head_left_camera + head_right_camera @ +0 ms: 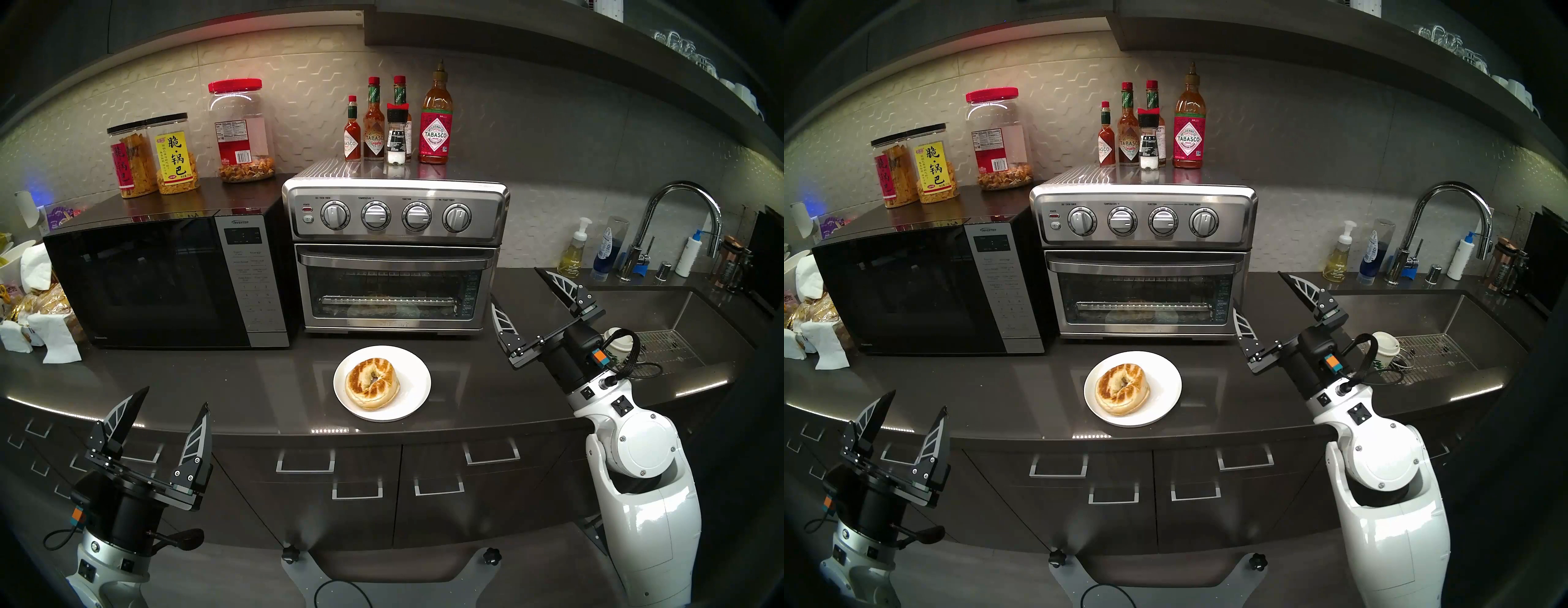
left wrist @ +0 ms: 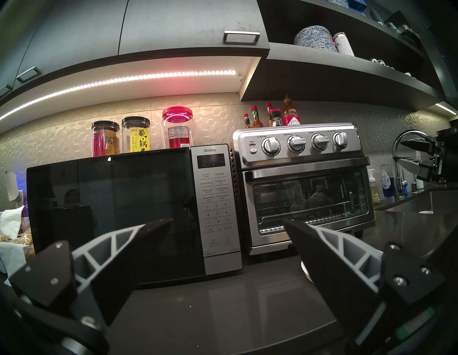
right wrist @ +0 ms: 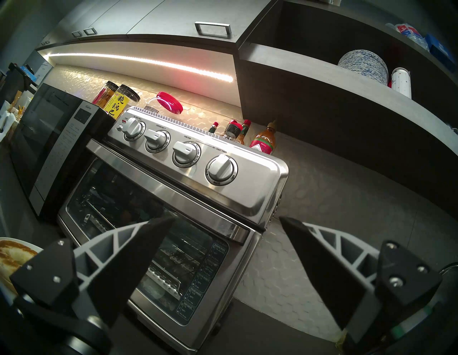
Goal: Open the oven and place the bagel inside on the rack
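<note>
From the head views, the bagel (image 1: 372, 389) sits on a white plate (image 1: 413, 397) on the counter (image 1: 254, 382) before the closed oven (image 1: 396, 250). The right hand (image 1: 515, 286), spread wide and empty, hovers beside the oven's right side. The left hand (image 1: 176, 397), also wide, hangs off the counter's near edge. In the right wrist view, the oven door's handle (image 3: 161, 186) lies just beyond the fingertips (image 3: 171, 219).

Dark countertop (image 1: 263, 382), hexagon-tiled backsplash (image 1: 551, 140), LED strip (image 2: 124, 80) under cabinets (image 2: 186, 24).

Dark countertop (image 1: 254, 382), microwave (image 1: 165, 276), oven (image 1: 394, 254), white plate (image 1: 418, 382), soap bottles (image 1: 575, 254)
</note>
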Motion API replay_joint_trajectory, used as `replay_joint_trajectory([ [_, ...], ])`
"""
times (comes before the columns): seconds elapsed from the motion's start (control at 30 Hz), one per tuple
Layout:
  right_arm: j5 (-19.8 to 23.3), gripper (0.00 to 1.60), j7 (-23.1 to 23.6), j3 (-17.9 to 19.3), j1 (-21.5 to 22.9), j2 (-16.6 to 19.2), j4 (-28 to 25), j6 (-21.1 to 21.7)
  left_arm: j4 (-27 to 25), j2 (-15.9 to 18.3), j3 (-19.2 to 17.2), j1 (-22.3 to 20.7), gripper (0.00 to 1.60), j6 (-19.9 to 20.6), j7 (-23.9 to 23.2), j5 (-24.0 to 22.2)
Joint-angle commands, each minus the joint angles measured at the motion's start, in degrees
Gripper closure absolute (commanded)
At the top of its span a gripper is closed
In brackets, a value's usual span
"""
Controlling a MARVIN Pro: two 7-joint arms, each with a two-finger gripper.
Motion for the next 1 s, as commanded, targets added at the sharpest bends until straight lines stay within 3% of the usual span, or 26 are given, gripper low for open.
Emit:
replay_joint_trajectory([
  [0.0,0.05,0.0,-0.01,-0.02,0.26,0.0,-1.03,-0.09,-0.89,0.0,-0.04,-0.02,0.0,-0.08,-0.01,-0.01],
  [0.97,0.05,0.0,-0.02,-0.02,0.26,0.0,-1.03,-0.09,-0.88,0.0,-0.04,-0.02,0.0,-0.08,-0.02,-0.01],
])
